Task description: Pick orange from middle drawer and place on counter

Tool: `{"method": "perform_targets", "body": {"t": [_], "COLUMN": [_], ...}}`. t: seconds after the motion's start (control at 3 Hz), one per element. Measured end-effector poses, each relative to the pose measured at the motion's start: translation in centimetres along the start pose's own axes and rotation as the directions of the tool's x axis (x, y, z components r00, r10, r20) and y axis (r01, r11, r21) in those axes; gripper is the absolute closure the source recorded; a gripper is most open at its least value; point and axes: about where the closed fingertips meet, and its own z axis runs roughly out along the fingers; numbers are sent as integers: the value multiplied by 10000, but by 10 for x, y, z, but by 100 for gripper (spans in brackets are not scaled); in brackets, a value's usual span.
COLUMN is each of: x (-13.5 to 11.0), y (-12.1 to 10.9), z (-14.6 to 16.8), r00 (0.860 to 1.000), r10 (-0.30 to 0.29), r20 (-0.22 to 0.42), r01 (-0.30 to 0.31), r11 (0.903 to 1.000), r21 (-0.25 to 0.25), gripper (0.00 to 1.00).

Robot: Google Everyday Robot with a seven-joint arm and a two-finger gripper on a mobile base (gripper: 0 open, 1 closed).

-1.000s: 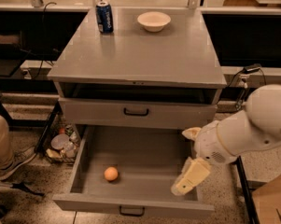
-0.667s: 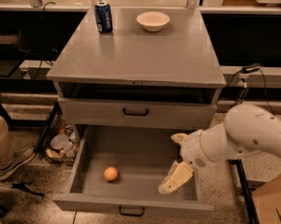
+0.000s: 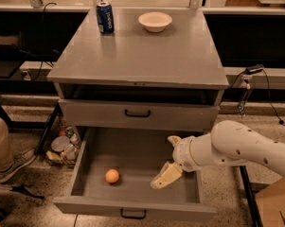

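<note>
- Camera view: the orange (image 3: 112, 176) (small, round, smooth-skinned) lies on the grey floor of the pulled-out middle drawer (image 3: 132, 152), left of centre.
- The gripper (image 3: 163, 162) hangs over the drawer's right part, apart from the orange, jaws spread wide and holding nothing.

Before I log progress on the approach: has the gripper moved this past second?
Yes. The gripper, open, shifted left above the middle drawer floor, closer to the stationary orange.
</note>
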Motion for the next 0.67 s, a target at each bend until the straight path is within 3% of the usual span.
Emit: {"method": "perform_targets", "body": {"t": [0.33, 0.67], "x": [-1, 4], "y": [0, -2], "z": [-1, 15], "r00": [10000, 9984], "r10": [-13, -545], "r20": [-3, 128], "r01": [13, 543], "r11": [10000, 9984], "r21": [7, 135], "gripper": [0, 0]}}
